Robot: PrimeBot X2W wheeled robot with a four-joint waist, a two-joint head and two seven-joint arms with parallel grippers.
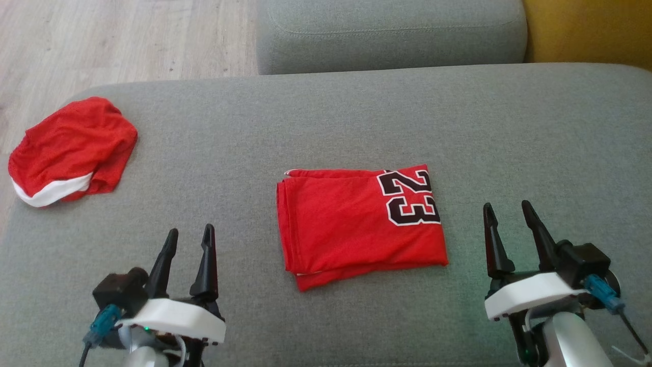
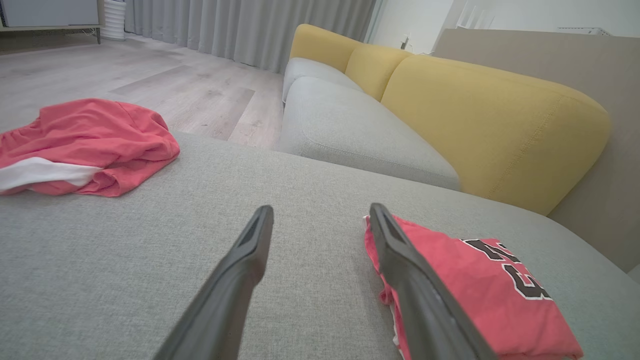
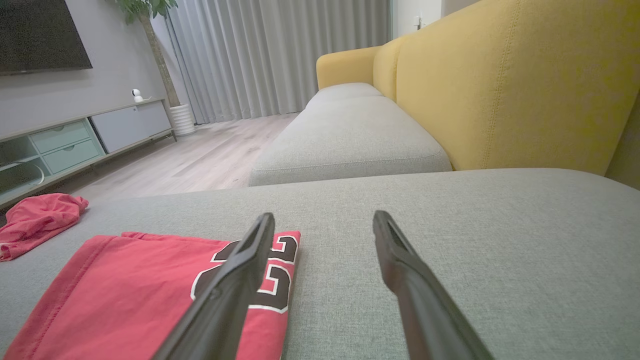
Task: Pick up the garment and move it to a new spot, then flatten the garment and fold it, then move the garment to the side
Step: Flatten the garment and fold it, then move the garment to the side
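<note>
Grey sofa cushion (image 1: pixel 356 112) stretches wide in front of me, with pale wooden floor (image 1: pixel 127 41) beyond its far edge and a yellow backrest (image 2: pixel 475 115) off to my right.

The jersey (image 1: pixel 351 229), the thing I am to handle, lies in the middle of that cushion between my two arms. It is folded into a thick red rectangle with its layered edges stacked on my left. By my reckoning the folding is done and only the move to the side is left.

My left pincer (image 1: pixel 190 232) hangs low at the near left with its fingers spread and nothing between them. My right pincer (image 1: pixel 507 205) mirrors it at the near right, likewise spread and empty. Both stand beside the jersey and clear of it, one on each flank. I judge that this suits taking the two short edges together, so the fold does not spill open when lifted.

A second red garment (image 1: pixel 71 148) with a white band sits crumpled at the far left corner, well apart from the jersey. It may mark the side where finished pieces go, though I cannot be sure.

The one piece of writing is the number 23 (image 1: pixel 410 196), black with a white outline, at the jersey's far right corner and turned sideways to my head. I can read no brand or label.
</note>
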